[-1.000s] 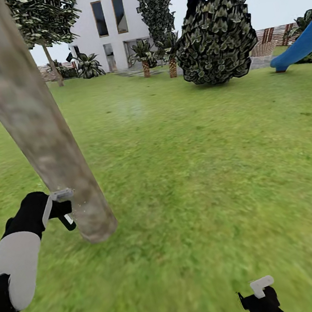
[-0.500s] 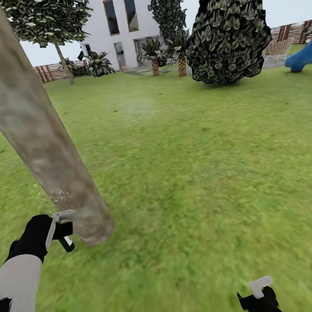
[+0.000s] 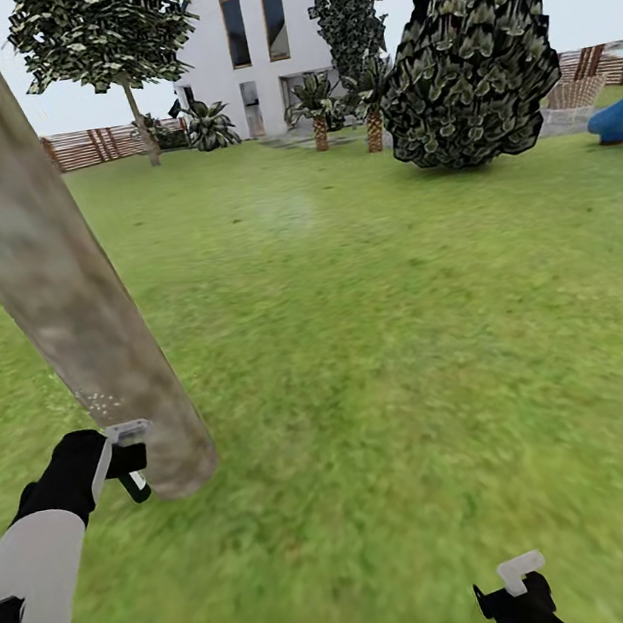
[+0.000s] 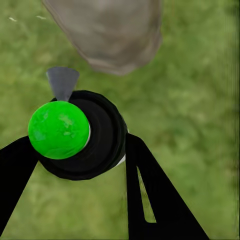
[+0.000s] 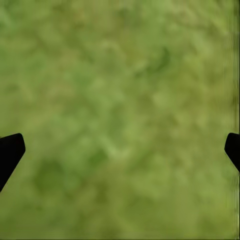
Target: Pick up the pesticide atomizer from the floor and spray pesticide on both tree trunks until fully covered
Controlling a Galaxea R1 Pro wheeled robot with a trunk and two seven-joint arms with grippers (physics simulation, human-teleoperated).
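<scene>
Left gripper [image 4: 75, 150] is clamped on the pesticide atomizer [image 4: 82, 135]. In the left wrist cam you get black fingers [image 4: 150, 195] on both sides of a round black body w/ a bright green ball on it and a grey funnel-ish nozzle tip. In the head view the atomizer [image 3: 128, 459] is mostly hidden by the black wrist, just a pale grey bar plus a dark bit w/ a green-white spot poking out, sitting right beside the tree trunk [image 3: 50, 264] near its base. Can't tell if it's actually touching the bark.

The trunk is thick, mottled beige-grey, leaning across the left of the head view, top cut off by the frame so no foliage visible for it. The wrist cam only catches the blurry lower end of it [image 4: 110, 30] over grass. A small patch of tiny white specks, the pesticide [image 3: 98, 398], sits on the bark low down, faint and hard to make out how far it spreads.

Right gripper [image 3: 521, 596] is at the bottom edge, half cut off. In its wrist cam only two black finger tips [image 5: 10, 150] peek in at opposite edges, so spread wide w/ nothing btwn them but blurry lawn [image 5: 120, 120].

Bg: white house [image 3: 257, 47], slat fence [image 3: 96, 145], big dark bush [image 3: 469, 72], and a blue slide [image 3: 619, 118] clipped at the right edge.
</scene>
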